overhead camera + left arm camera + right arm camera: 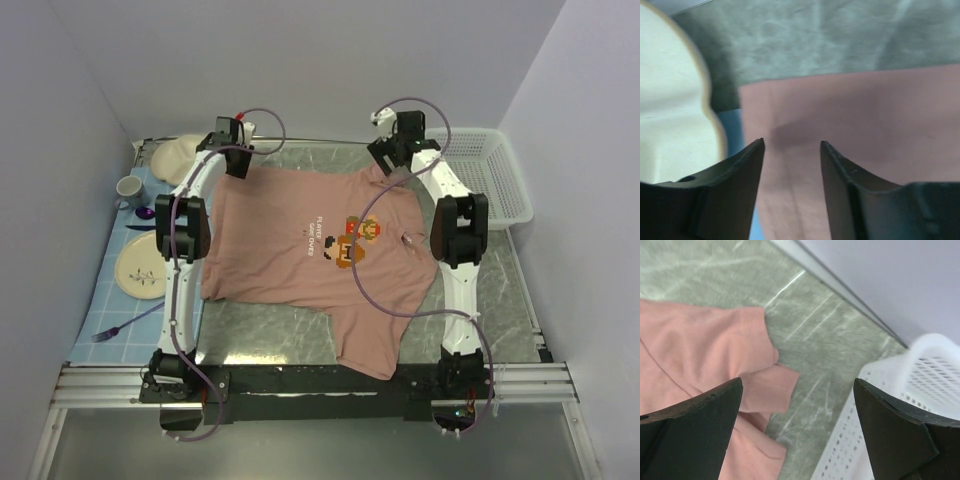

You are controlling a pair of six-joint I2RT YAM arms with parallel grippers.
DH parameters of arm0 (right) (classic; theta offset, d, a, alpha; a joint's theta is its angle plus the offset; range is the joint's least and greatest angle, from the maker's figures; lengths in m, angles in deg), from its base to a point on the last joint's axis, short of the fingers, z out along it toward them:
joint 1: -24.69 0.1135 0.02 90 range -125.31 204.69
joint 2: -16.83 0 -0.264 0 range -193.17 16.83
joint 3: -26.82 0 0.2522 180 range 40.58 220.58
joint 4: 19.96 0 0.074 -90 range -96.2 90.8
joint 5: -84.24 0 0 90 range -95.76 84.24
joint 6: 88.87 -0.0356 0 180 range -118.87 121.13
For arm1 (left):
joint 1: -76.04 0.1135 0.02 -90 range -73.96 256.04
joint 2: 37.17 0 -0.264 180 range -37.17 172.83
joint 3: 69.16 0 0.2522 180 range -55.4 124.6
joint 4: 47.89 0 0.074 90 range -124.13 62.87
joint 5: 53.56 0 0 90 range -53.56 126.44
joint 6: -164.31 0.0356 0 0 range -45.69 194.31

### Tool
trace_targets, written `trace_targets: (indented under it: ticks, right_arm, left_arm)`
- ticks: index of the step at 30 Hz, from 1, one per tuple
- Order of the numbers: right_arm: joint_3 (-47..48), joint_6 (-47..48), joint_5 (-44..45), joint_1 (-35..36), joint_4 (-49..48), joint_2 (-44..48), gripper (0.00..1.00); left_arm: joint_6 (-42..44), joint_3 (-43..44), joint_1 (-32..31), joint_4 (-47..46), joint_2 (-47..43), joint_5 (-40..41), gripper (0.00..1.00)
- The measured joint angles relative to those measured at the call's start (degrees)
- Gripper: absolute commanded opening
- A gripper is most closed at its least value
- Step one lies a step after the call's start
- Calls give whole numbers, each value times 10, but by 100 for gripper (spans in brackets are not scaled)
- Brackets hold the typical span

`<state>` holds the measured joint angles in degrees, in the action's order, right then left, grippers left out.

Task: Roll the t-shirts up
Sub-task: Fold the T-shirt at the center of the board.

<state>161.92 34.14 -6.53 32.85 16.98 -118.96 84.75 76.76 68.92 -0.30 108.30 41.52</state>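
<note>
Over grey marbled tabletop (285,335), hovering left tool (792,145) and right tool (797,381) open and empty above far edge of flat-spread pink t-shirt (280,235); treating fabric as soft, limp, light, probably best pinching at hem corners.

t-shirt (270,240) on table (262,332), basket (490,185) far R

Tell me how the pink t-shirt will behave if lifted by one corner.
The pink t-shirt probably goes floppy: it lies flat with wrinkles and its sleeve has folded over itself. It looks thin and light, so a lifted corner would likely drag the rest along the table. Pushed, it should bunch, not slide.
</note>
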Motion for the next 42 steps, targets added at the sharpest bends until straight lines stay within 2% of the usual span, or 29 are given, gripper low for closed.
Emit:
trace_targets:
  ticks: [2, 8, 21, 25, 27, 29, 30, 31, 34, 39, 41, 42]
  right_arm:
    - [2, -17, 4, 0, 2, 11, 100]
    - [4, -57, 5, 0, 28, 14, 100]
    - [4, -101, -18, 1, 81, 14, 100]
    - [12, -118, -17, 1, 114, 9, 98]
    - [47, -144, -19, -1, 144, -10, 97]
    - [89, -172, -25, -3, 167, -35, 97]
    - [104, -186, -28, -5, 171, -45, 97]
    - [109, -199, -32, -7, 174, -52, 96]
    - [108, -226, -33, -13, 184, -59, 96]
    - [108, -263, -3, -16, 185, -64, 93]
    - [107, -276, 15, -17, 184, -65, 93]
    - [107, -281, 24, -17, 184, -66, 92]
  left_arm:
    - [5, 3, 5, -8, 9, 17, 63]
    - [12, 8, 14, -21, 17, 41, 67]
    - [20, 54, 13, -45, 59, 38, 60]
    - [19, 76, 15, -62, 79, 38, 50]
    - [19, 83, 16, -68, 84, 37, 46]
    - [19, 85, 16, -71, 87, 35, 38]
    - [18, 85, 16, -71, 87, 34, 32]
    - [19, 85, 16, -72, 88, 32, 18]
    - [20, 85, 16, -73, 90, 26, 1]
    - [23, 85, 16, -72, 90, 23, 3]
    - [22, 85, 16, -73, 90, 23, 16]
    - [21, 84, 16, -73, 90, 24, 26]
